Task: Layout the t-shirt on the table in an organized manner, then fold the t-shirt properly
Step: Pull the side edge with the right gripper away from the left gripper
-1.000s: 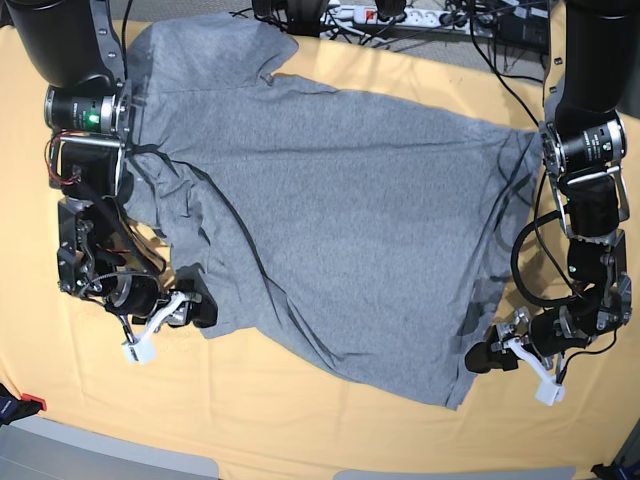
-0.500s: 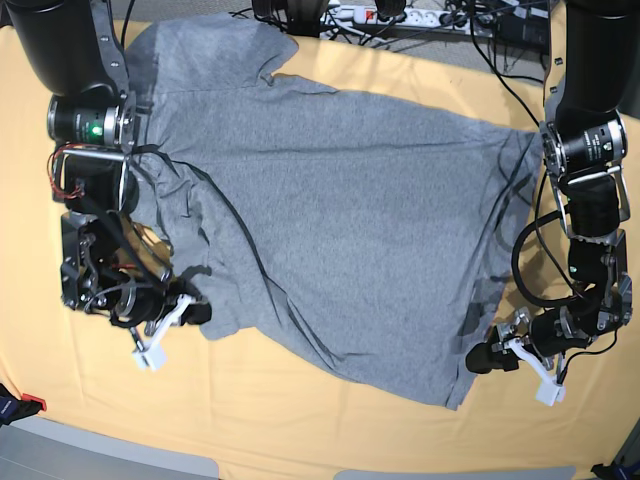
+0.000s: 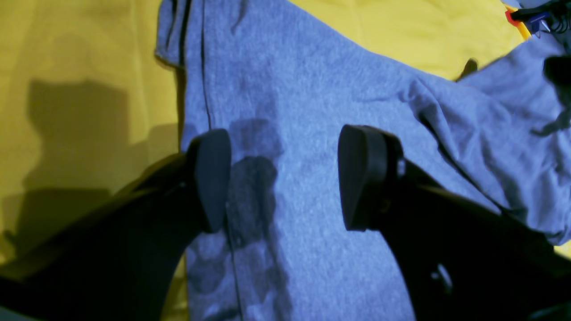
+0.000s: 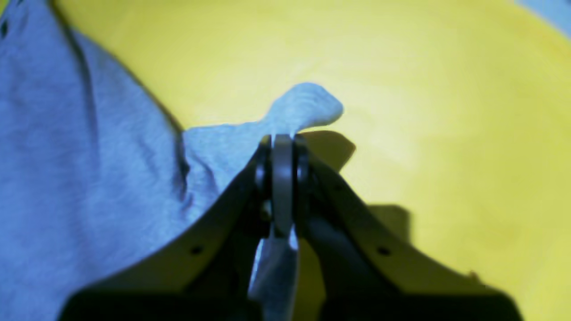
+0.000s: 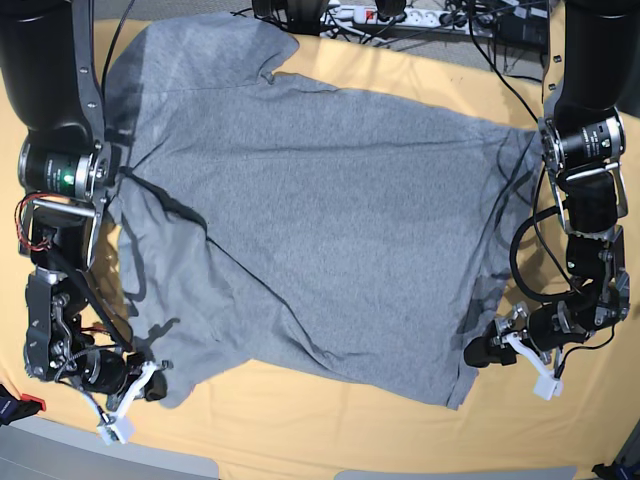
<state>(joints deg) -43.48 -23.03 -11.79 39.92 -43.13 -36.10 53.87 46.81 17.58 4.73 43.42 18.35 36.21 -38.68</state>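
The right gripper [image 4: 282, 154] has its jaws pressed together on a corner of the shirt [image 4: 89, 169]: a small grey tab of fabric pokes out past the tips, and more cloth hangs in the slot behind them. In the base view this gripper [image 5: 150, 382] sits low at the near left of the table [image 5: 300, 430], with the shirt's near-left corner drawn out to it in a point. The left gripper [image 3: 283, 178] stands wide, its two dark pads [image 3: 212, 178] well apart and holding nothing; grey cloth with the gripper's dark shadows on it lies between and below them, and one pad hangs at the shirt's side edge, by a seam. In the base view the left gripper [image 5: 492, 350] hovers at the shirt's near-right corner. The shirt [image 5: 320, 220] lies spread across the middle of the table, plain side up, reaching from the far left edge, where one part runs up toward the cables [image 5: 420, 20] at the back, down to the near right. A long crease runs diagonally across its left half, and folds bunch beside the right arm [image 5: 60, 180]. Yellow cloth shows bare along the near edge and at both sides.
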